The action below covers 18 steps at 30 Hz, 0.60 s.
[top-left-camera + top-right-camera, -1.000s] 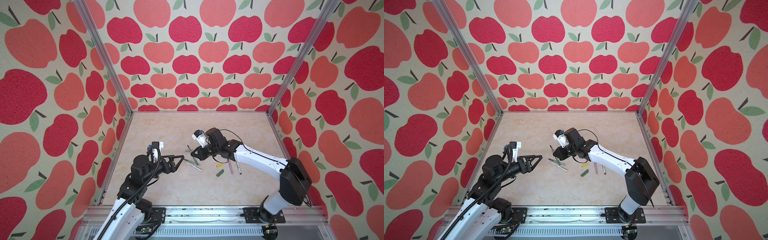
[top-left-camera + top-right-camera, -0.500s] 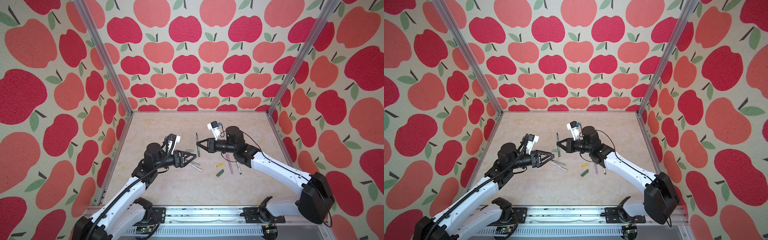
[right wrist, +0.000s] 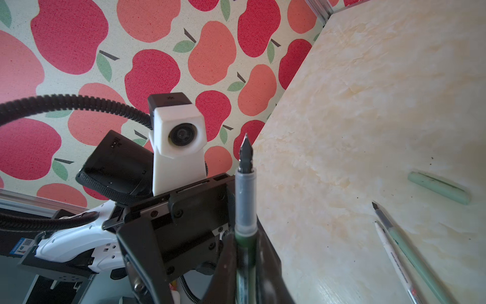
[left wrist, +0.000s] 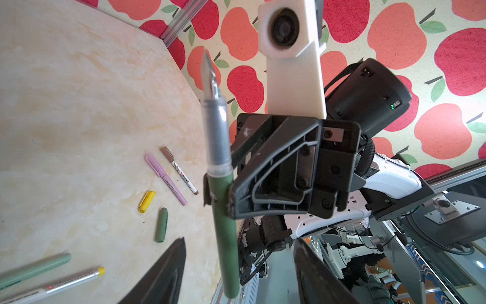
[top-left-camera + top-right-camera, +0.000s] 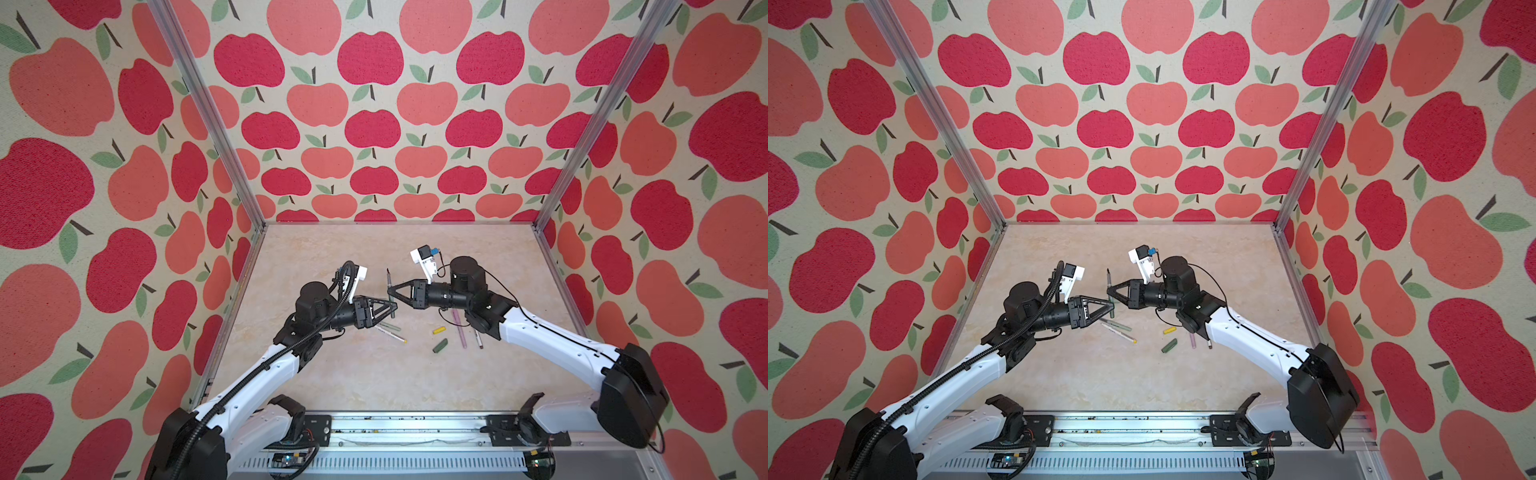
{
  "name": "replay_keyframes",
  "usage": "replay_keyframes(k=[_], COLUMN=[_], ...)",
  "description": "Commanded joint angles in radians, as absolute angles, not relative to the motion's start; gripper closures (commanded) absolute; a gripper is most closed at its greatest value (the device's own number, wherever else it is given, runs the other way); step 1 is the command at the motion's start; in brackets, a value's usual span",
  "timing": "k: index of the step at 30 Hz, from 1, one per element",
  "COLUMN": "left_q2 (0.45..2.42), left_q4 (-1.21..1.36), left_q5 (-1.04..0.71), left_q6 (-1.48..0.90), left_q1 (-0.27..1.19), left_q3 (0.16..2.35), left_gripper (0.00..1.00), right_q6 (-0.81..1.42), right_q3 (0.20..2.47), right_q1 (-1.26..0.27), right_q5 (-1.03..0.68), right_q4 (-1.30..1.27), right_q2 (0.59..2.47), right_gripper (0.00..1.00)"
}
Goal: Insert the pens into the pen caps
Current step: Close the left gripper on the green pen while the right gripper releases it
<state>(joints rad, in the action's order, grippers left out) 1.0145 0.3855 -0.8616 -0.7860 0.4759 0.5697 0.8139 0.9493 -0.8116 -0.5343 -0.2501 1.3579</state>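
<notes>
Change: the dark green pen (image 4: 226, 250) now stands upright over the counter (image 5: 353, 386) middle, lifted clear.
Right jaws: clamped on its barrel.
Left jaws: newly arrived, narrowing, apart around its tail.
Meaning: we judge a regrasp before capping.

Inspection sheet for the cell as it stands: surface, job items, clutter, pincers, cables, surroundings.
Surface: marble-look tabletop, few dark specks.
Job's things: dark green pen held upright, nib up; pale green pen, nib bare, beside white-yellow pen; pink pen and brown pen look capped; yellow cap, dark green cap, pale green cap lie loose.
Clutter: nothing seen.
Pincers: right pincer shut on dark green pen; left pincer open, fingers flanking its lower end.
Cables: corrugated conduit along left arm, thin cable at right wrist, both clear of pens.
Surroundings: apple-print walls, aluminium posts.
</notes>
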Motion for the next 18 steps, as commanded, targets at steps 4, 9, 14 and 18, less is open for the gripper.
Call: replay_keyframes(k=[4, 9, 14, 18], left_q2=[1.034, 1.042, 1.038, 1.041], left_q4=[0.457, 0.469, 0.466, 0.465], left_q5=[-0.857, -0.851, -0.841, -0.836], left_q6=[-0.805, -0.811, -0.811, -0.811], left_q1=[0.485, 0.489, 0.489, 0.489], left_q3=[0.584, 0.578, 0.574, 0.570], left_gripper=[0.43, 0.54, 0.67, 0.71], right_q6=[0.831, 0.838, 0.838, 0.838], right_q3=[0.930, 0.929, 0.928, 0.929], right_q1=[-0.819, -0.821, -0.825, -0.828], right_q5=[-0.551, -0.557, -0.557, -0.557], right_q4=[-0.311, -0.324, -0.325, -0.328], right_q2=[1.345, 1.350, 1.353, 1.354], right_gripper=[1.00, 1.00, 1.00, 1.00])
